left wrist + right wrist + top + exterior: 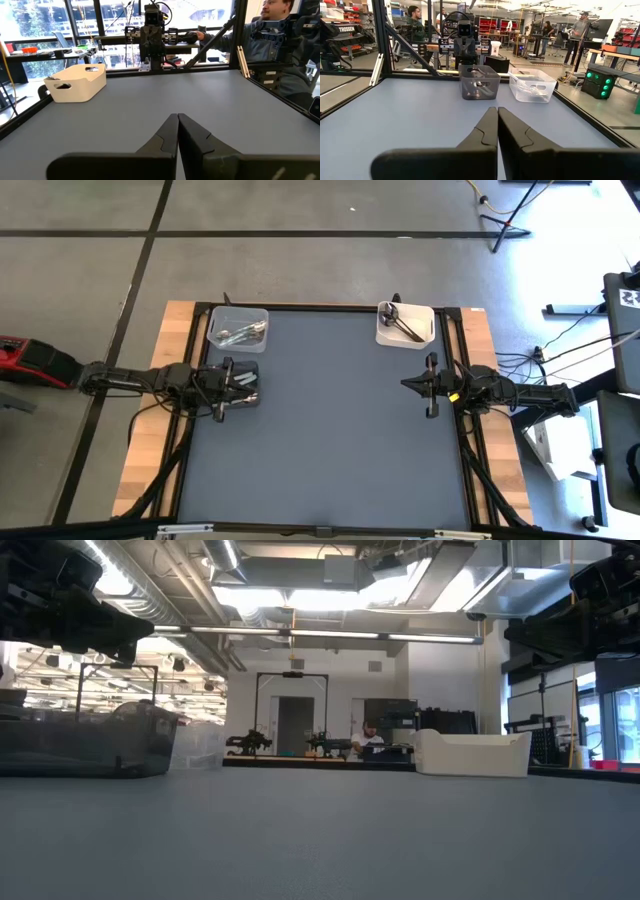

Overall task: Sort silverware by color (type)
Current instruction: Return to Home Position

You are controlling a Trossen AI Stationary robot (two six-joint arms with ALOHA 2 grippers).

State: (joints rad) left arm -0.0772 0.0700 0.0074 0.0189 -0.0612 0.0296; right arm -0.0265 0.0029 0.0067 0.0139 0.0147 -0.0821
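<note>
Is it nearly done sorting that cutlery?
It looks finished. Silverware lies in the clear bin, the dark bin and the white bin; none shows loose on the mat. The left end effector and right end effector are shut and empty, at the table's sides. Nothing visible is left to sort.

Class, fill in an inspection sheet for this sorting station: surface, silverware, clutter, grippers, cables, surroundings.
Surface: grey mat, no utensils lying loose on it.
Silverware: silver pieces in the transparent bin; dark pieces in the white bin; a few more in the dark bin, colour unclear.
Clutter: nothing seen.
Grippers: left gripper shut, empty, over the dark bin; right gripper shut, empty, over the mat's right side.
Cables: cables on the floor right of the table.
Surroundings: people at workbenches beyond the table.
</note>
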